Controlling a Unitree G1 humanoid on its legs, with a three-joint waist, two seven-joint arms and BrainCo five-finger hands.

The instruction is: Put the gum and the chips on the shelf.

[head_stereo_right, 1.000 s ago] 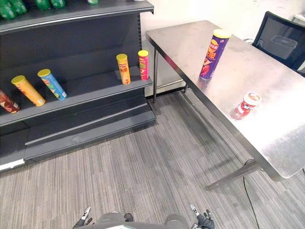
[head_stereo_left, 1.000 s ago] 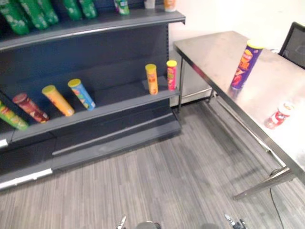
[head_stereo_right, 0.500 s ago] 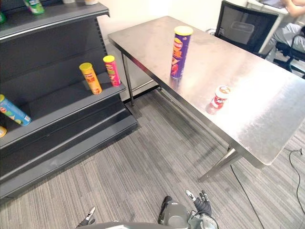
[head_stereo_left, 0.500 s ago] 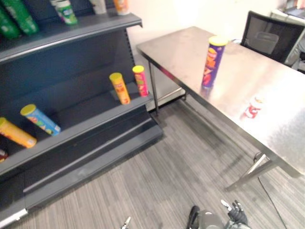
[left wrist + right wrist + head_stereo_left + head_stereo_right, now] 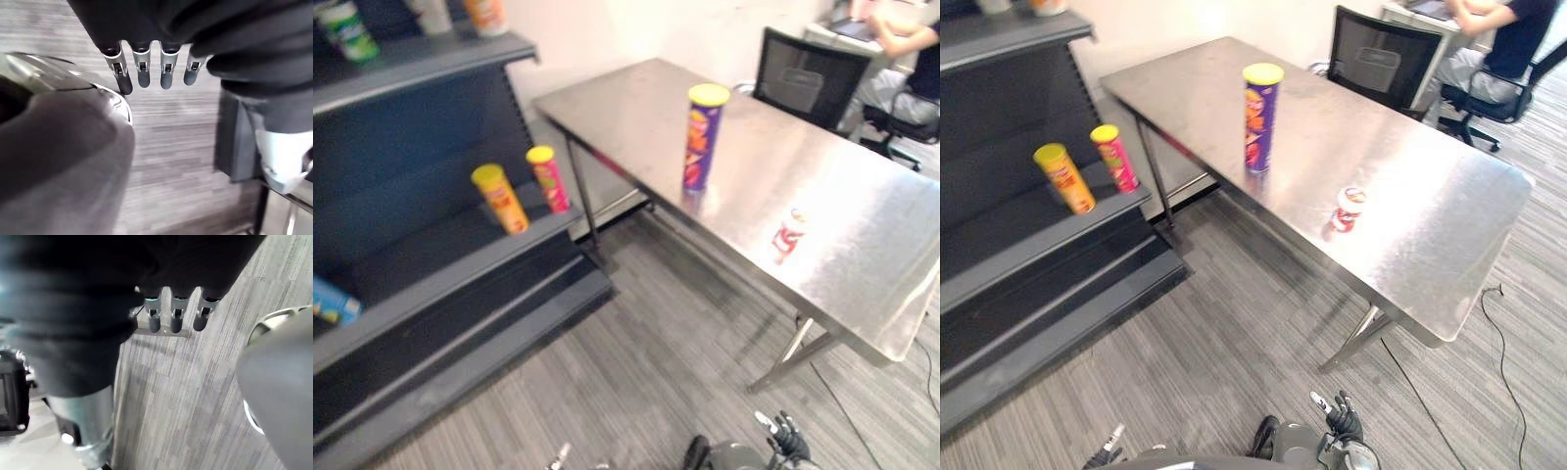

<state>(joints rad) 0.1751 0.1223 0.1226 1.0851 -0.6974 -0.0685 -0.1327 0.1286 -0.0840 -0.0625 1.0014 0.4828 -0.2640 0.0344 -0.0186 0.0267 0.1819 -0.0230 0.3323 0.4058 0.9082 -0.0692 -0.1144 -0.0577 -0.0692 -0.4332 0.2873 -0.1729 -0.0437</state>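
Only the camera has turned toward the tabletop (image 5: 1430, 186); the chips can (image 5: 1260, 117) stands upright there, the gum tub (image 5: 1348, 208) near it; left hand (image 5: 142, 63) and right hand (image 5: 177, 316) hang low, fingers straight, loosely spread.

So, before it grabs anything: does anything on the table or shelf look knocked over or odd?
Nothing stands out. The tall purple chips can and the small red-and-white gum tub stand upright, apart, on the steel table; the yellow can and pink can stand on the dark shelf.
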